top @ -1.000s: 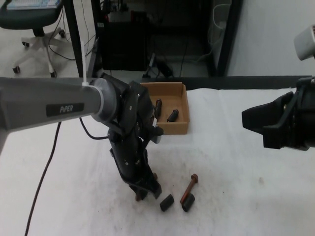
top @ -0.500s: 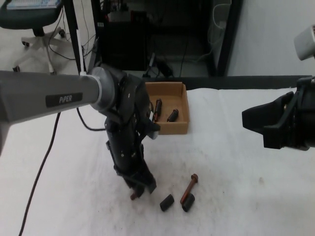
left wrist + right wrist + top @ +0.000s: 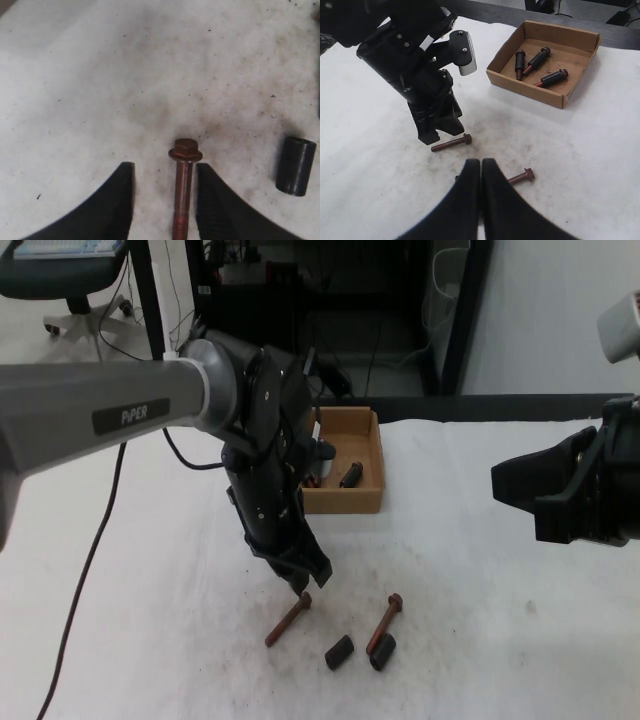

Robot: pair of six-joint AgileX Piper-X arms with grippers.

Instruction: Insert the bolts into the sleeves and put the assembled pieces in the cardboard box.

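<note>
**Left Gripper Open Over a Loose Bolt**

The left gripper (image 3: 305, 578) hung at lower centre of the high view, its fingers spread and empty. Below it, a rusty copper-coloured flanged bolt (image 3: 288, 620) lay flat on the white bench cover (image 3: 480, 640), lined up with the gap between them. Just right of it lay a short black cylindrical sleeve (image 3: 339, 651), then a second bolt (image 3: 388, 616) with its end meeting a second sleeve (image 3: 381, 651). The brown cardboard box (image 3: 345, 502), at upper centre, held three assembled pieces (image 3: 538, 59). The right gripper (image 3: 481, 167) was pinched closed on nothing.

We count four kinds.
One brown cardboard box (image 3: 527, 89) holding three black-sleeved bolts (image 3: 520, 61) (image 3: 537, 59) (image 3: 551, 78); outside it, two rusty-brown hex-head bolts (image 3: 288, 620) (image 3: 388, 612) and two short black cylindrical sleeves (image 3: 339, 651) (image 3: 381, 651).
</note>
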